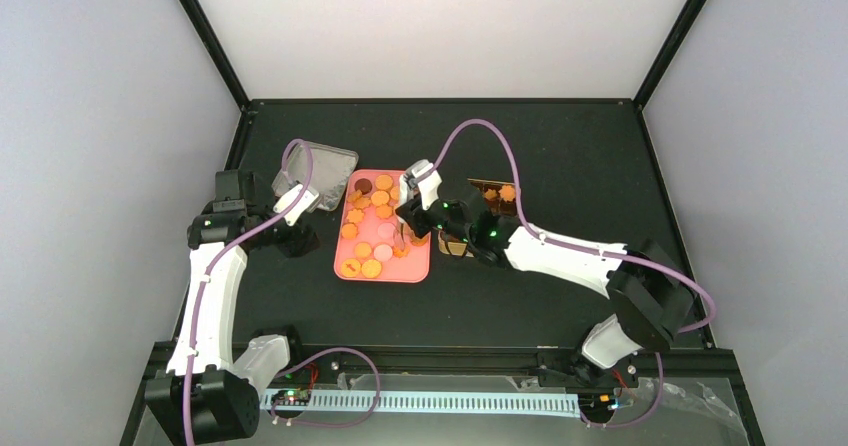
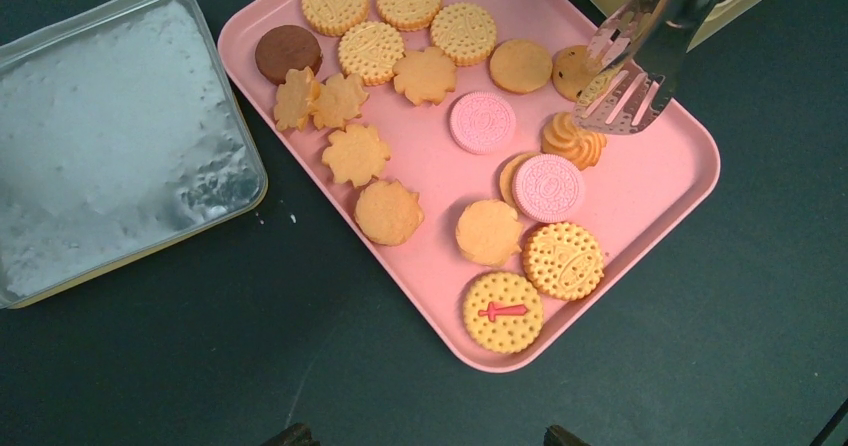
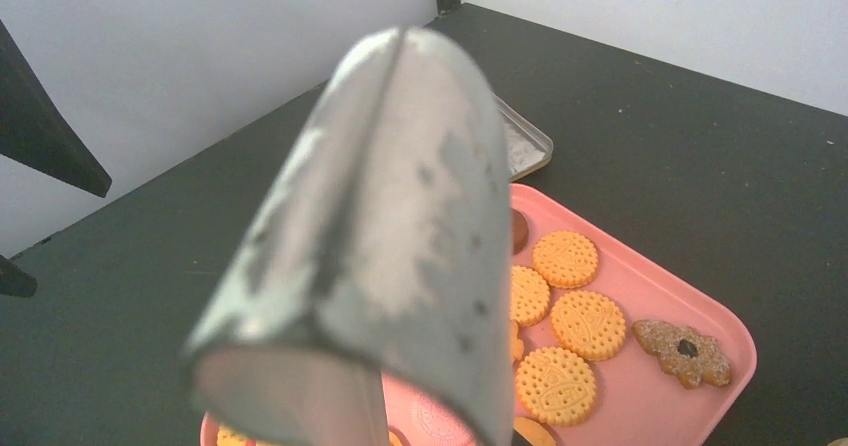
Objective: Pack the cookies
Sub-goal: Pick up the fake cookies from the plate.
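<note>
Most of the cookies [image 2: 487,231] are left spread over the pink tray [image 2: 650,186]: round and flower-shaped, mostly orange, two pink, one brown. Only a couple look packed in the gold tin [image 1: 478,183] so far. Tongs [image 2: 630,86] are clamped in the right tool [image 1: 418,204]. The left tool [image 1: 297,201] is held apart, empty.

Tongs [image 2: 650,26] over cookies [image 2: 465,33] at tray [image 2: 660,181] corner, lid [image 2: 110,136] alongside; open table [image 2: 250,366] nearby

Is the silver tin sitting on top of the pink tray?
No, the silver tin lies on the black table beside the pink tray, not on it.
</note>
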